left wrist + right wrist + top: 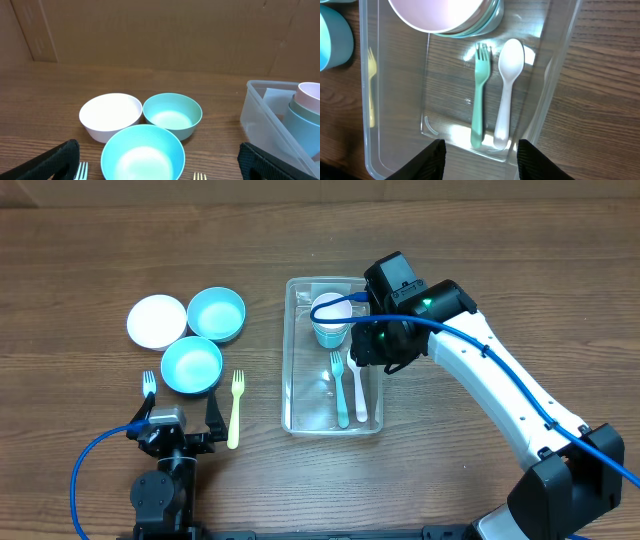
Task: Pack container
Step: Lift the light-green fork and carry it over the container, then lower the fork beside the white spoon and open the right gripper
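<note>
The container point(298, 385) is a clear rectangular tub in the middle of the table. Inside it stand stacked cups point(330, 318) at the far end, with a teal fork point(339, 388) and a white spoon point(359, 388) lying side by side. My right gripper point(378, 352) hovers over the tub's right side. In the right wrist view it point(480, 160) is open above the fork point(480, 95) and spoon point(509, 90), with nothing between its fingers. My left gripper point(180, 430) is open near the front left edge, apart from everything.
A white bowl point(157, 320) and two teal bowls point(216, 314) point(191, 365) sit left of the tub. Ahead of the left gripper lie a light blue fork point(149, 385) and a yellow fork point(236, 408). A cardboard wall point(160, 35) stands behind the table.
</note>
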### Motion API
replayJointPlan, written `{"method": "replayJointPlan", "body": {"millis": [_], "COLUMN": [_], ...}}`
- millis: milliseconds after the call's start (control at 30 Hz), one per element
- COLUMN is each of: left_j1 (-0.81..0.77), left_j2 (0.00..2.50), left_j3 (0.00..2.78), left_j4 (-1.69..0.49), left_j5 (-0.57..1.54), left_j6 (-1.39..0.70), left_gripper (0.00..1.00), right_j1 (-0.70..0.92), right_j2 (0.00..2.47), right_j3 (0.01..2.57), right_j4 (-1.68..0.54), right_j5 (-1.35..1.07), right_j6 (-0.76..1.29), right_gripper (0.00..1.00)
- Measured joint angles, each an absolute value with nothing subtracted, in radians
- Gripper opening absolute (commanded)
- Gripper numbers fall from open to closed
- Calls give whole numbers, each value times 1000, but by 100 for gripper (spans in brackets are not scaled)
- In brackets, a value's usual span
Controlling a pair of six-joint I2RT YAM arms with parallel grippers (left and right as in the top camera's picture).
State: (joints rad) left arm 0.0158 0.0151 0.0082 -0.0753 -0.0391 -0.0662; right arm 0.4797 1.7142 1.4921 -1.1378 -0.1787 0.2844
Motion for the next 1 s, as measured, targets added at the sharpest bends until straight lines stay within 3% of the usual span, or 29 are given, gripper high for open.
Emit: {"method": "replayJointPlan", "body": {"millis": [567, 633, 767, 833, 1000], "left_j1": [16, 16, 16, 16, 16], "left_j2": [15, 15, 15, 15, 15], "left_j3": [8, 8, 8, 8, 8], "left_j4": [-75, -75, -75, -75, -75], "left_j5": [-39, -39, -39, -39, -39], "left_j6": [-66, -66, -66, -66, -66], "left_gripper": [100, 100, 100, 100, 100], "right_j1": [508, 526, 557, 568, 626], "right_j2": [1633, 1633, 1633, 1633, 1633], "right_j3": [1493, 1493, 1493, 1493, 1493], "right_j4": [-1227, -1227, -1220, -1207, -1102], "right_j5": [-213, -215, -235, -240, -255], "right_j6": [241, 238, 236, 224, 233], "right_gripper": [47, 39, 12, 4, 4]}}
